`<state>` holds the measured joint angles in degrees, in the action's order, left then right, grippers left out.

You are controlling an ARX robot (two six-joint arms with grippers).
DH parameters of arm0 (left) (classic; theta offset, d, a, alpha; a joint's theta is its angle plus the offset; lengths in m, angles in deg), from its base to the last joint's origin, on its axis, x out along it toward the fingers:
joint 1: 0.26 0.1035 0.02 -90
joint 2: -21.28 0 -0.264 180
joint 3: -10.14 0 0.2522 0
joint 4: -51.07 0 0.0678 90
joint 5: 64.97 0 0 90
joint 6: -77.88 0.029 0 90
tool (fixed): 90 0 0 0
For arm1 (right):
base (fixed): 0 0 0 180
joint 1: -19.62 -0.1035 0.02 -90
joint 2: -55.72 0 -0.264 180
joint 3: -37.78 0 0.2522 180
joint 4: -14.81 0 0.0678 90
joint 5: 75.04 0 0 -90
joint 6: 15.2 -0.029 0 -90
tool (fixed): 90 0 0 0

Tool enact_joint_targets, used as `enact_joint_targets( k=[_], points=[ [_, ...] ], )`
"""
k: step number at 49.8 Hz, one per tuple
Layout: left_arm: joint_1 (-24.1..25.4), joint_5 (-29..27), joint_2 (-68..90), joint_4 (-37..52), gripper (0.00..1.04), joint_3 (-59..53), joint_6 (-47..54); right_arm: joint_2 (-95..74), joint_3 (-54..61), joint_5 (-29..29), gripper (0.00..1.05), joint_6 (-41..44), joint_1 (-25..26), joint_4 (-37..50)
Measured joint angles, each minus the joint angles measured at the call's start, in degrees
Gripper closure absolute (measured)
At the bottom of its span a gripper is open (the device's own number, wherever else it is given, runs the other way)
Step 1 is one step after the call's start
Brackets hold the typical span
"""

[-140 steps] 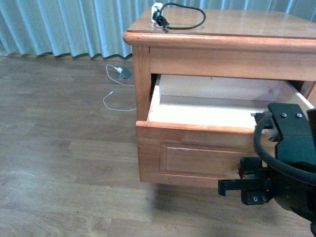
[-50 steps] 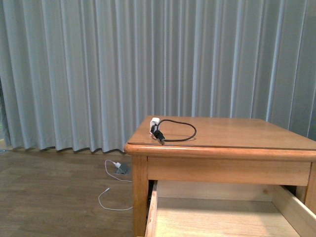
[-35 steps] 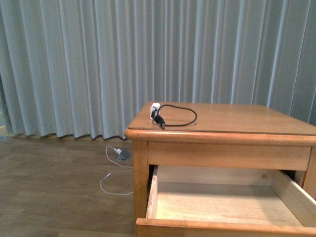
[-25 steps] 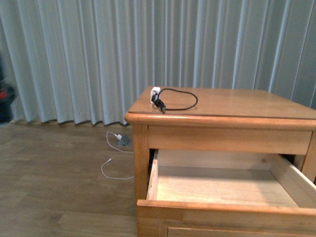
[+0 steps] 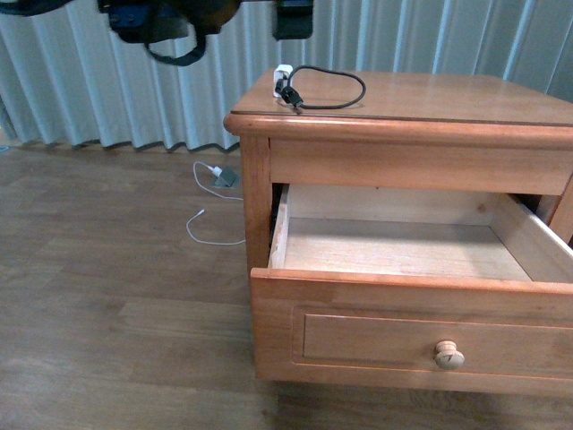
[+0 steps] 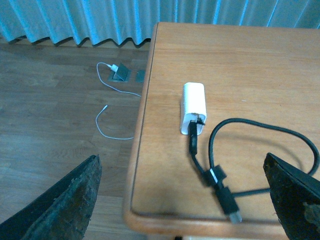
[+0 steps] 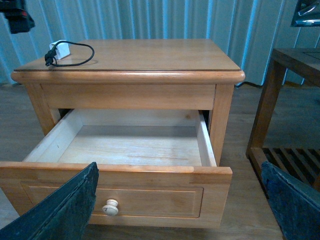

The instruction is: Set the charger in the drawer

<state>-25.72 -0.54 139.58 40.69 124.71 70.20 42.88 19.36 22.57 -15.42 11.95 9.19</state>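
Note:
The charger (image 5: 283,73), a small white plug block with a looped black cable (image 5: 333,89), lies on the near left corner of the nightstand top. The drawer (image 5: 412,305) is pulled open, pale and bare inside, with its round knob (image 5: 448,355) on the front. My left gripper (image 6: 181,220) is open above that corner, and the charger (image 6: 193,107) lies just ahead of its fingers (image 6: 65,202). The left arm (image 5: 170,22) shows at the top of the front view. My right gripper (image 7: 177,220) is open in front of the drawer front (image 7: 125,192), apart from it. The charger also shows in the right wrist view (image 7: 56,50).
A thin white cable with a grey adapter (image 5: 215,179) lies on the wooden floor left of the nightstand, before the curtain (image 5: 89,90). A dark wooden side table (image 7: 290,75) stands to the nightstand's right.
The front view has tilted down, so the drawer front and knob now show. The left arm has come in at the top over the nightstand's left corner. The right arm has left the front view.

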Motion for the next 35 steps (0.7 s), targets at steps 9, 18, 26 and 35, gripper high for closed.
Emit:
enact_joint_targets(
  k=[9,18,26,35],
  points=[
    [-1.40,-2.27,13.31,-6.84,0.06,18.25,-0.92,0.00,0.00,0.00,0.08,0.00,0.00,0.00],
    [-2.36,-4.35,21.11,-10.34,0.06,28.46,-2.03,0.00,0.00,0.00,0.08,0.00,0.00,0.00],
    [-2.97,-7.23,25.40,-12.98,0.06,32.57,-3.98,0.00,0.00,0.00,0.08,0.00,0.00,0.00],
    [-2.89,-8.85,25.77,-13.27,0.06,32.59,-5.51,0.00,0.00,0.00,0.08,0.00,0.00,0.00]
  ],
)
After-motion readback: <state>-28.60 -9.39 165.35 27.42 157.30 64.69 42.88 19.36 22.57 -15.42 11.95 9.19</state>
